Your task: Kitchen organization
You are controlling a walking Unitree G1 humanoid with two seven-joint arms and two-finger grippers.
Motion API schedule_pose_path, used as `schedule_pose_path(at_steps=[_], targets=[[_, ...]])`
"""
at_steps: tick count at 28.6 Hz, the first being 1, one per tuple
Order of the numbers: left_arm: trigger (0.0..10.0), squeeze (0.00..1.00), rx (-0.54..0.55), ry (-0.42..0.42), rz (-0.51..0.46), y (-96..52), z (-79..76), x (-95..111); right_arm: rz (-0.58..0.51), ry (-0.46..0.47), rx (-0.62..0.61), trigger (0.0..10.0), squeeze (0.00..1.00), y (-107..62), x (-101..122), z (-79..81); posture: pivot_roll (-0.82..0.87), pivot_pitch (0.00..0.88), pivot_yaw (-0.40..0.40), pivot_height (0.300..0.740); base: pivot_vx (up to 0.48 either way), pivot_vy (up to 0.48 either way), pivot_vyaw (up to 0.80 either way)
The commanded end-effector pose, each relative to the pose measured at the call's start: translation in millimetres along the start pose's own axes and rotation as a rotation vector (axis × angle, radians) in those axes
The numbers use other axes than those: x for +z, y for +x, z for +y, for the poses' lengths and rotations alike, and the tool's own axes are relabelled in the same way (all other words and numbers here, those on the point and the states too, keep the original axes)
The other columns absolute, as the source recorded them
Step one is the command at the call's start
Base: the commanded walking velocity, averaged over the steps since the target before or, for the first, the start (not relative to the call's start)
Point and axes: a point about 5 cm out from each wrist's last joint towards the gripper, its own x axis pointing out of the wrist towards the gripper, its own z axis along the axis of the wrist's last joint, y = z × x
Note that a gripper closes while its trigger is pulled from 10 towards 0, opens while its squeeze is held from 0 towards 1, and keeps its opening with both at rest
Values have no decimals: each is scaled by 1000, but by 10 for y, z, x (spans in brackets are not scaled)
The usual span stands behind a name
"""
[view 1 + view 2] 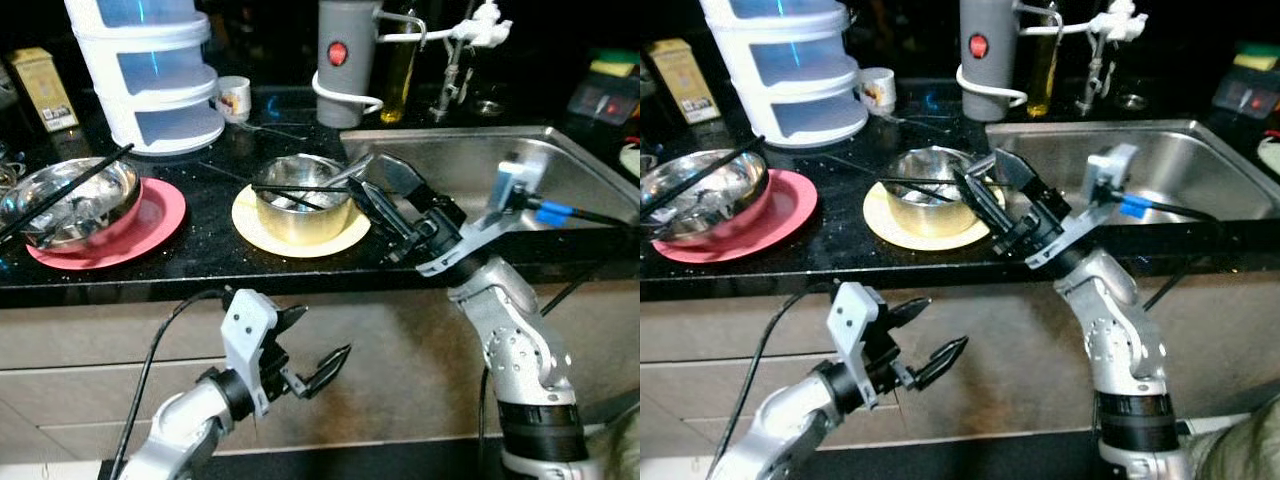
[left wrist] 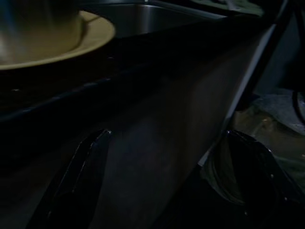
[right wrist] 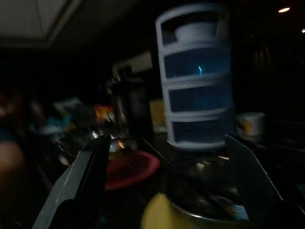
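Note:
A steel bowl stands on a yellow plate in the middle of the black counter, with black chopsticks and a utensil lying across it. My right gripper hovers open at the bowl's right rim, nothing between its fingers. Its wrist view looks over the bowl and the yellow plate. My left gripper hangs open below the counter edge, in front of the cabinet, holding nothing. Further left, a second steel bowl with chopsticks sits on a red plate.
A white stacked container, a cup and a yellow box stand at the back left. A grey jug, an oil bottle and a tap stand behind the steel sink on the right.

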Motion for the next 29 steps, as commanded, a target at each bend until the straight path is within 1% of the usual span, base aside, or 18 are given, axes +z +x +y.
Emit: schedule_pose_path(at_steps=[1,2,3,5,8,9,10,13,14,15,17,19,20,21,25,27,28,29], targets=[[10000,0,-31,-12,10,-3,-36,-5,28,-55,24,10000,0,7,14,-18,34,26,-29,740,277,0,0],[10000,0,-34,-19,17,-6,-38,-11,45,-83,33,10000,0,12,34,-29,33,27,-28,740,270,0,0],[10000,0,-41,-30,45,-10,-41,-46,99,-166,43,10000,0,42,70,-66,32,29,-26,740,0,0,0],[10000,0,-47,-34,51,-11,-44,-55,112,-187,45,10000,0,50,78,-75,32,29,-26,740,0,0,0],[10000,0,-116,-60,62,-20,-115,-62,161,-280,58,10000,0,157,100,-96,27,30,-25,740,0,0,0],[10000,0,-116,-60,62,-20,-115,-62,161,-280,58,10000,0,157,100,-96,27,30,-25,740,0,0,0],[10000,0,-172,-77,81,-31,-172,-73,178,-350,95,10000,0,238,139,-66,28,31,-22,740,0,0,0],[10000,0,-229,-107,97,-52,-225,-78,213,-443,157,10000,0,363,214,-11,28,30,-22,740,0,0,0],[10000,0,-229,-107,97,-52,-225,-78,213,-443,157,10000,0,363,214,-11,28,30,-22,740,0,0,0],[10000,0,-243,-114,103,-59,-238,-79,219,-465,171,10000,0,407,245,-2,28,30,-22,740,0,0,0],[10000,0,-273,-132,110,-61,-266,-83,238,-502,208,10000,0,547,347,34,22,33,-23,740,0,0,0],[10000,0,-280,-136,114,-58,-269,-85,257,-527,221,10000,0,605,369,46,21,32,-24,740,0,0,0],[10000,0,-287,-137,116,-52,-272,-84,281,-532,233,10000,0,668,368,70,20,32,-25,740,0,0,0],[10000,0,-290,-138,118,-49,-273,-85,301,-546,246,10000,0,690,357,86,21,32,-25,740,0,0,0],[10000,0,-302,-155,124,-42,-276,-86,457,-607,296,10000,0,736,234,135,20,33,-26,740,0,0,0],[10000,0,-304,-184,119,-39,-266,-87,568,-604,289,10000,0,747,146,117,21,33,-29,740,0,0,0],[10000,0,-304,-184,119,-39,-266,-87,568,-604,289,10000,0,747,146,117,21,33,-29,740,0,0,0],[10000,0,-308,-198,117,-36,-254,-84,647,-577,247,10000,0,783,103,72,21,33,-29,740,0,0,0]])
